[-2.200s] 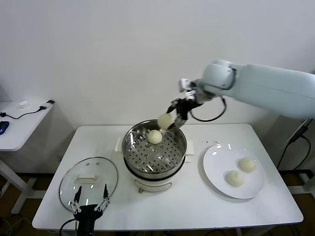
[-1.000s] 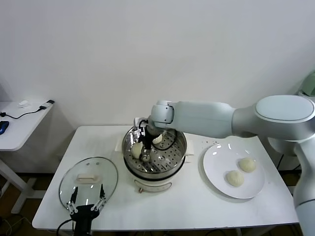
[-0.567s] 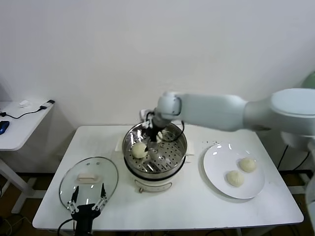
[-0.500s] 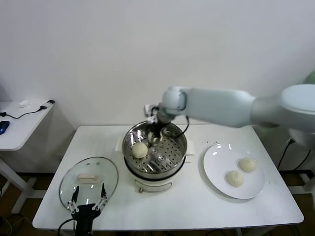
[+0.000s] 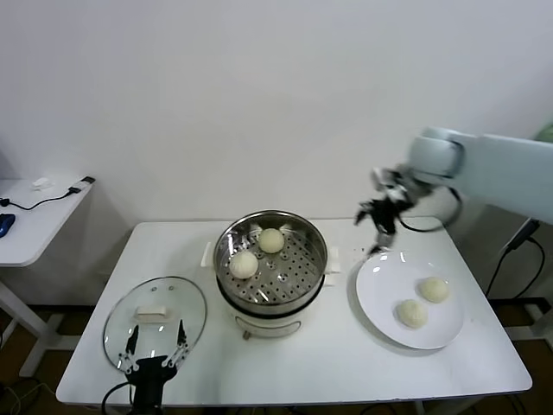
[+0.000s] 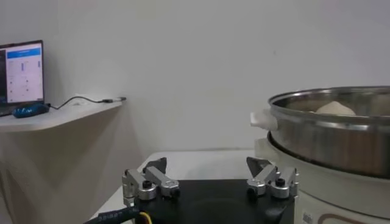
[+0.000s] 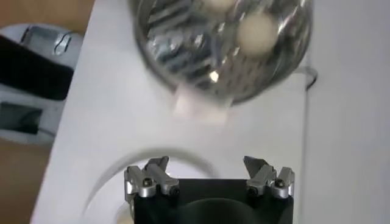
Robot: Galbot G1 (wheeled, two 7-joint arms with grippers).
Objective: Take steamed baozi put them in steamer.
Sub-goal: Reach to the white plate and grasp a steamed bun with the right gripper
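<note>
The steamer (image 5: 270,304) stands mid-table with two steamed baozi on its perforated tray, one at the front left (image 5: 244,264) and one at the back (image 5: 271,240). Two more baozi (image 5: 434,290) (image 5: 412,313) lie on the white plate (image 5: 384,277) to the right. My right gripper (image 5: 378,226) hangs open and empty in the air over the plate's far left rim. In the right wrist view that gripper (image 7: 207,165) looks down on the steamer (image 7: 183,55) and a baozi (image 7: 256,33). My left gripper (image 5: 154,354) (image 6: 207,170) rests open and empty at the table's front left, beside the steamer (image 6: 341,140).
A round glass lid (image 5: 155,313) lies flat left of the steamer, just behind my left gripper. A small side table (image 5: 34,220) with cables stands off to the far left. The white wall runs close behind the table.
My right gripper let a baozi go in the steamer's front left, then rose and swung right to above the plate's edge. My left arm stayed put.
</note>
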